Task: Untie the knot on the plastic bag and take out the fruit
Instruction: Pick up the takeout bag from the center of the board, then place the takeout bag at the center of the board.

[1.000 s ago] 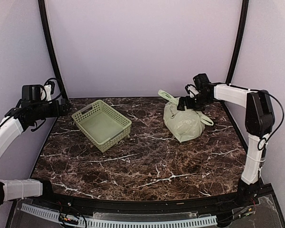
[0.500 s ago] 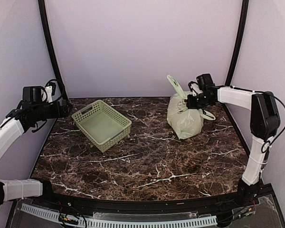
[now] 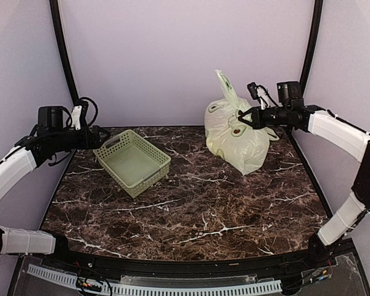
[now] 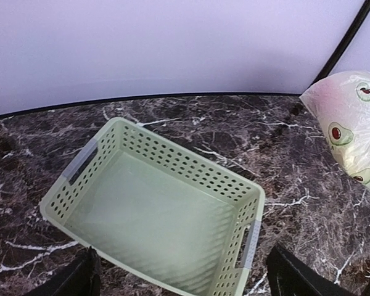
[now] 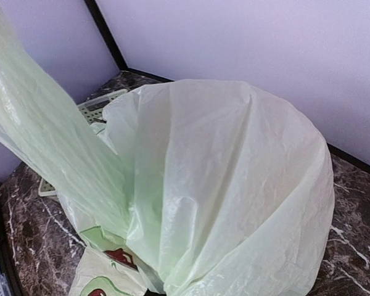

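— Where is the plastic bag (image 3: 240,148)?
— Upper right of the overhead frame, its bottom clear of the tabletop (image 3: 203,209). It hangs close to the back wall and short of the right edge. The right hand (image 3: 245,117) is pressed together on the bag's bunched top, and one loop handle (image 3: 225,86) stands straight up.
— And the left hand (image 3: 97,137)?
— Spread wide, hovering by the left corner of the basket (image 3: 151,146) at upper left. Dark marble runs between basket and bag and across the lower frame.
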Tool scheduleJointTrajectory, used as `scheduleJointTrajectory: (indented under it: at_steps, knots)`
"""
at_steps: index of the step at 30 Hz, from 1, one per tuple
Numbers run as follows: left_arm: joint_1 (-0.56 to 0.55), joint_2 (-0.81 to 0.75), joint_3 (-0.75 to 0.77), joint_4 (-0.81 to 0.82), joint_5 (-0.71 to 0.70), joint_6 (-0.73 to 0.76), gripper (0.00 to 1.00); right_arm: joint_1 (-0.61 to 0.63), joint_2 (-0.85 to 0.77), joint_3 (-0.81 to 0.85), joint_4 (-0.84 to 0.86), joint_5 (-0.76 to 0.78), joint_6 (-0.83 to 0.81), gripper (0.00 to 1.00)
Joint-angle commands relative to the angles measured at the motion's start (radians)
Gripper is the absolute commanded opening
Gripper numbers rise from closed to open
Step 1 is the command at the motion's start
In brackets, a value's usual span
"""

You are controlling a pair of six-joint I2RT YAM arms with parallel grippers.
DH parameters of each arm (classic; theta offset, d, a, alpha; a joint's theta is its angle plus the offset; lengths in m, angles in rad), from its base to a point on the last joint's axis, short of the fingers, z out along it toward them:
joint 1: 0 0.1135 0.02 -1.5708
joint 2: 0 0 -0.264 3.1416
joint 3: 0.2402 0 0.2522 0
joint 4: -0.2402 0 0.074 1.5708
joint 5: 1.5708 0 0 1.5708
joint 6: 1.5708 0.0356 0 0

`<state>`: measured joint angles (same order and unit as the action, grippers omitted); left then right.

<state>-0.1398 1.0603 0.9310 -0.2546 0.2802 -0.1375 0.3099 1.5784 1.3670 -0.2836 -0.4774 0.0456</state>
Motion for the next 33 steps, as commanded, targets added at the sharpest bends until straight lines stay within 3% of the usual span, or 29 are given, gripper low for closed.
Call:
scheduleJointTrajectory:
  at_steps: [1,9,15,20,30,32,33]
  knots:
    - [-0.035,0.036,0.094,0.059,0.134,-0.004,0.93,0.035,-0.069,-0.037,0.004,-0.222,-0.089,0.00]
    - [-0.060,0.172,0.177,0.155,0.294,-0.093,0.93,0.176,-0.041,0.017,-0.159,-0.319,-0.165,0.00]
    - [-0.079,0.207,0.125,0.180,0.329,-0.097,0.92,0.346,0.049,0.070,-0.235,-0.334,-0.200,0.00]
    - [-0.088,0.211,0.081,0.184,0.333,-0.093,0.92,0.472,0.145,0.154,-0.344,-0.258,-0.248,0.00]
    - [-0.178,0.251,0.066,0.219,0.387,-0.119,0.92,0.605,0.232,0.180,-0.329,-0.078,-0.247,0.00]
    - [-0.215,0.257,0.066,0.219,0.390,-0.112,0.92,0.606,0.211,0.143,-0.260,-0.047,-0.218,0.11]
    - [-0.227,0.258,0.066,0.219,0.390,-0.109,0.92,0.606,0.181,0.115,-0.210,-0.037,-0.201,0.25]
